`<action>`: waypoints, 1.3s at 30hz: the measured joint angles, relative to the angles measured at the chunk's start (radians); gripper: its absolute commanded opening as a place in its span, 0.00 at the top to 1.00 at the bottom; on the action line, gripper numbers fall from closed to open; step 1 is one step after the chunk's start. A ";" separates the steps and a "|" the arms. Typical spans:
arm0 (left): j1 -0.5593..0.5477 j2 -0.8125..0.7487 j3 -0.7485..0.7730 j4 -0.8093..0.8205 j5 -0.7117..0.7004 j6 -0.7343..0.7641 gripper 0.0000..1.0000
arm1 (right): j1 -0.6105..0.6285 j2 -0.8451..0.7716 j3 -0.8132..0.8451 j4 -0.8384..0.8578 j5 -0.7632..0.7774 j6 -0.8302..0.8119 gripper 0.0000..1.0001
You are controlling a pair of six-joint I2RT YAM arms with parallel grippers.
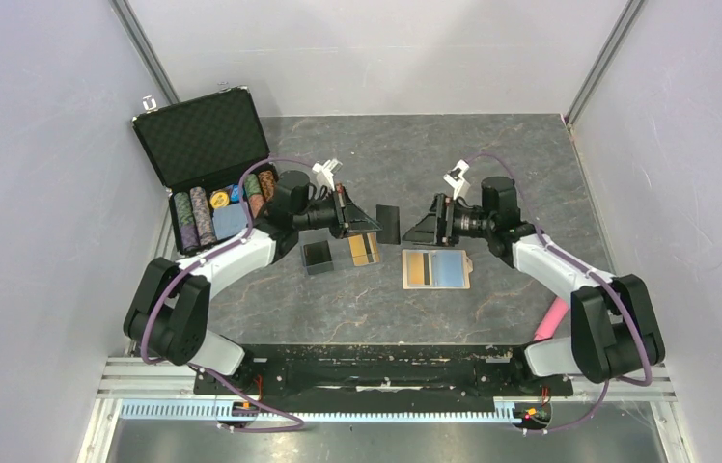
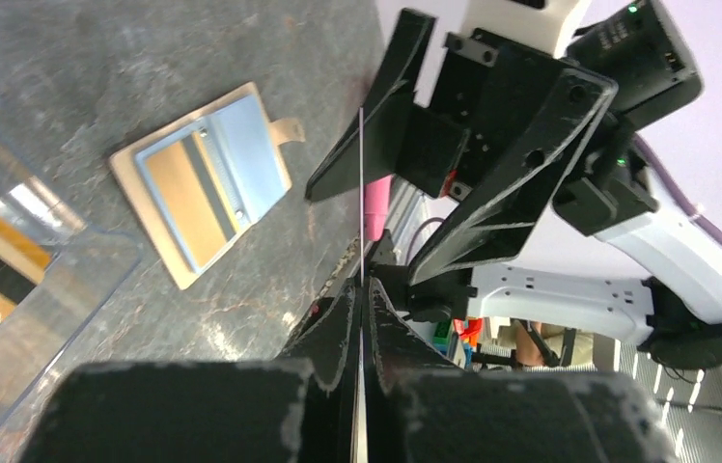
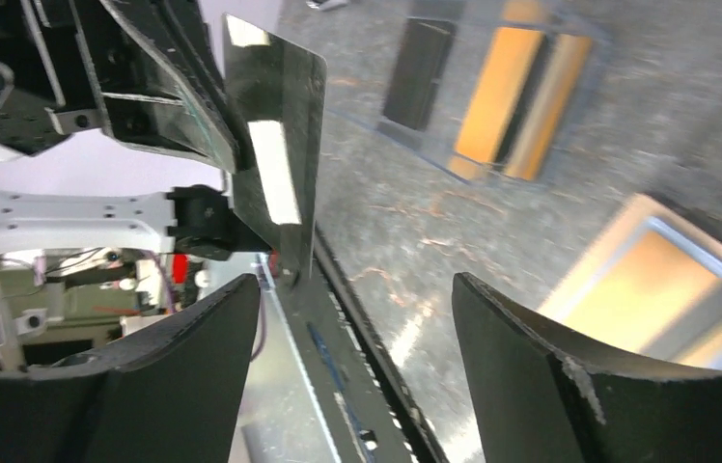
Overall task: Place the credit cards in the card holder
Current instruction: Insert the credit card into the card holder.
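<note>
My left gripper [image 1: 374, 223] is shut on the black credit card [image 1: 389, 224] and holds it on edge above the table. In the left wrist view the card [image 2: 361, 193] is a thin line rising from the closed jaws of the left gripper [image 2: 362, 289]. My right gripper [image 1: 419, 230] faces it, open, with the card [image 3: 280, 145] just beyond the fingertips of the right gripper [image 3: 357, 328] and nothing between them. The tan card holder [image 1: 463, 270] lies open on the table below, blue lining up, with a gold-orange card [image 1: 419, 269] in its left pocket. The holder shows too from both wrists [image 2: 205, 183] [image 3: 666, 280].
A clear sleeve [image 1: 364, 249] with a gold-orange card lies left of the holder, a small black box [image 1: 318, 257] beside it. An open black foam-lined case [image 1: 205, 145] with poker chips [image 1: 198, 217] stands at the back left. A pink object [image 1: 552, 318] lies by the right arm's base.
</note>
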 measured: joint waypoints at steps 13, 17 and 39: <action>-0.152 0.190 0.051 -0.093 -0.165 0.011 0.98 | -0.275 -0.138 -0.077 -0.394 0.302 -0.332 0.08; -0.203 0.291 0.095 -0.090 -0.180 0.011 0.98 | -0.330 -0.129 -0.111 -0.454 0.377 -0.379 0.09; -0.262 0.478 0.184 0.002 -0.204 0.000 0.98 | -0.333 -0.008 -0.230 -0.349 0.255 -0.355 0.55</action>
